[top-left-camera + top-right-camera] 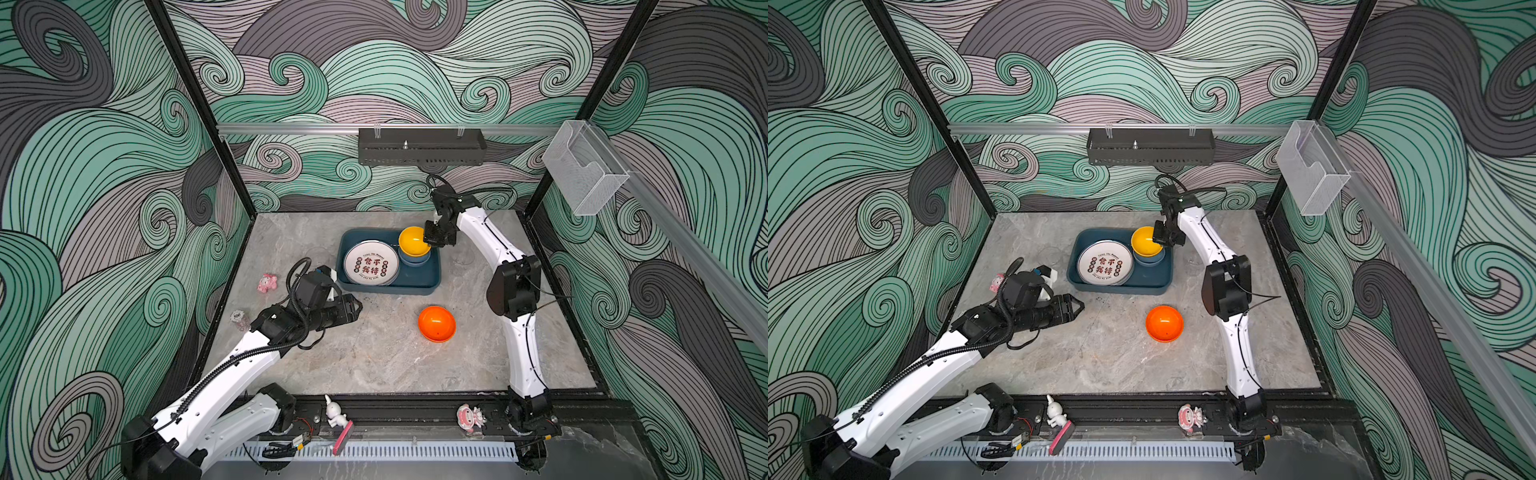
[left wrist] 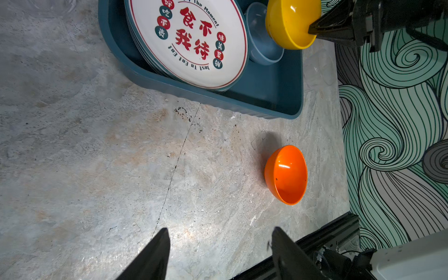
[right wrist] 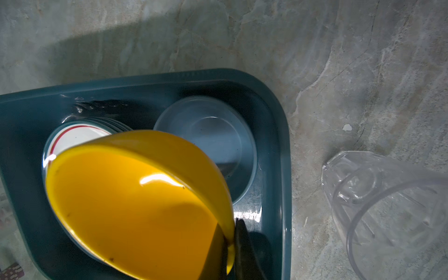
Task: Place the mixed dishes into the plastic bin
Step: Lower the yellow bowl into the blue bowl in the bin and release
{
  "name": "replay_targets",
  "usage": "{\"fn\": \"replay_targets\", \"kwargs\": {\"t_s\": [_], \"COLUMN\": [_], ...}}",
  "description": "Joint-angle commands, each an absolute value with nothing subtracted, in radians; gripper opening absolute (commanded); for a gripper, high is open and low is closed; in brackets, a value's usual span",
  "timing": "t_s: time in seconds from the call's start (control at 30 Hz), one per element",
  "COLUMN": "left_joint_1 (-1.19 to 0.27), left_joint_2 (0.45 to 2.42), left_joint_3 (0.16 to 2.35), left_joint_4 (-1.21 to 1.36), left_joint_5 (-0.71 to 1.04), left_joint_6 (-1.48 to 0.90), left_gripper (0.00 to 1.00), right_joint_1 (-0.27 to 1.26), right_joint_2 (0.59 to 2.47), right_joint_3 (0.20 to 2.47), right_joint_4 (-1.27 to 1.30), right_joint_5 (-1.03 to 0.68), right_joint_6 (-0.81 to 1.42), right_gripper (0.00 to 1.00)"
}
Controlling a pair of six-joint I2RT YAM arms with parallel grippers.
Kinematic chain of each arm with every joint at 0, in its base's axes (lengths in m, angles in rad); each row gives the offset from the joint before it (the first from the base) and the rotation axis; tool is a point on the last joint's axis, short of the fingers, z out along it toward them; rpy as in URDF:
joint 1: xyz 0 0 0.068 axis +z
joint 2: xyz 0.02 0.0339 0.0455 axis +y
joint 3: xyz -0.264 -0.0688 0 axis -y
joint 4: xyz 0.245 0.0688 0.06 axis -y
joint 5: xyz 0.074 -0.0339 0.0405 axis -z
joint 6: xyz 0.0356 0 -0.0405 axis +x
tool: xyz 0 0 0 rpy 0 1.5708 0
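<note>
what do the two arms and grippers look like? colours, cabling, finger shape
The left arm and right arm share glossy white link shells and bulky black joint housings. A ribbed black hose runs along the left; the right carries a thin black cable. The left gripper and right gripper are all black, with flat fingers tapering to points. No markings readable.

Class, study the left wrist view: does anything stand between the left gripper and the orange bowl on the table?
Nothing visible does. Only bare table lies between the open left gripper and the orange bowl.
</note>
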State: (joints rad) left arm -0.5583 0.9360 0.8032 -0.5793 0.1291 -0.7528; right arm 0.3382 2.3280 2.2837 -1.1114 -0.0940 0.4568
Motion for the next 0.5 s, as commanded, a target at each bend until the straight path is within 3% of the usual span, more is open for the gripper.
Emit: {"fn": "replay_targets", "kwargs": {"t_s": [0.0,0.47], "left_joint_1": [-0.552,-0.552], "left_joint_2": [0.922,0.934], "left_joint_3": [0.795,0.770], "left_joint_4": [-0.563,-0.538], "left_joint_5": [0.153,0.176], "left_joint_6": [-0.768,-0.795], "left_gripper": [0.68,0.68], "right_joint_1": [0.332,0.323], "right_joint_2": [2.352,2.422], "right_joint_3": [2.329,2.359], "right_joint_4": [-1.141,-1.144], "right_joint_5": [-0.113,-0.125], "right_joint_6": [0.471,0.472], "right_gripper": [0.03,0.03]}}
